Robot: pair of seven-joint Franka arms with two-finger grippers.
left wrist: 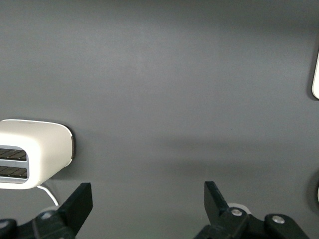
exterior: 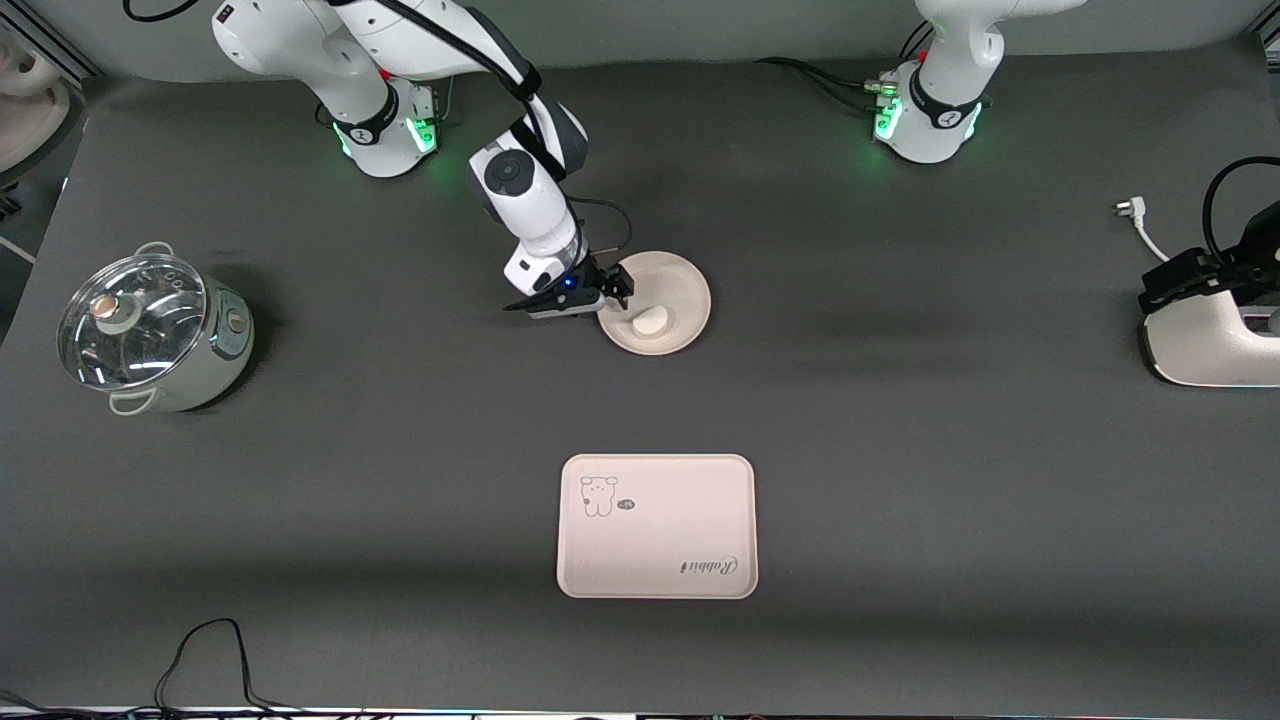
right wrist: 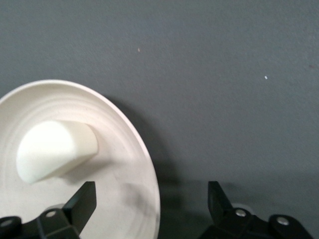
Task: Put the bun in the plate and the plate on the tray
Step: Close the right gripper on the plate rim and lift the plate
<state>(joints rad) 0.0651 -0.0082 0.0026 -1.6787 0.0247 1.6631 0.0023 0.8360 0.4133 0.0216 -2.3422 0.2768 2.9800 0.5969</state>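
Grey table, "Rabbit" tray (exterior: 657, 527)

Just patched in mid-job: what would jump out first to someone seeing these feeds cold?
The right gripper, fingers open, straddles the rim of the plate mid-table, one finger inside, one outside; the bun already lies in the plate. The tray sits bare, nearer the front camera than the plate. The left gripper waits open over bare table beside a white toaster.
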